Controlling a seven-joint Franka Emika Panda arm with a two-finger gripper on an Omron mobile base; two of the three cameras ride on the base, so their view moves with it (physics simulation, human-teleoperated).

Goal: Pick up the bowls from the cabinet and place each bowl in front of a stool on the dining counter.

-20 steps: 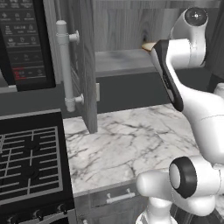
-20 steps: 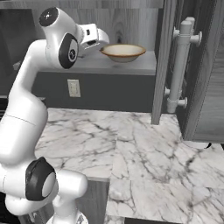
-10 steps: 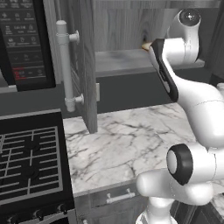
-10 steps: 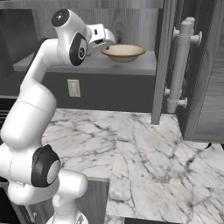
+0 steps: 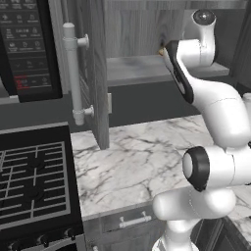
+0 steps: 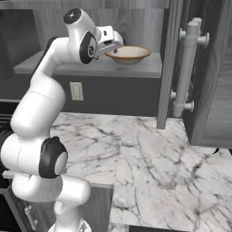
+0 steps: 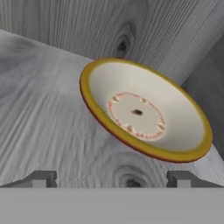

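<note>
A cream-tan bowl point(image 6: 129, 54) with a brownish-yellow rim sits on the shelf point(image 6: 86, 69) of the grey wood-grain cabinet. In the hand view the bowl point(image 7: 142, 114) lies just ahead of my gripper point(image 7: 111, 179), a little to the right. The fingertips point(image 7: 42, 178) stand wide apart, open, with nothing between them. From the right base view my gripper point(image 6: 116, 48) hovers at the bowl's left rim, apart from it. In the left base view a sliver of the bowl point(image 5: 161, 50) peeks out behind my arm. The dining counter and stools are out of view.
Both cabinet doors hang open, each with a long bar handle point(image 5: 73, 73) point(image 6: 188, 68). A black microwave point(image 5: 24, 46) is at the left, above a black stove point(image 5: 32, 181). Below the shelf lies a marble worktop point(image 6: 149, 158).
My arm's upper links have swung in toward the shelf. The hand stays at the bowl's rim. The gripper is still open and the bowl has not moved.
</note>
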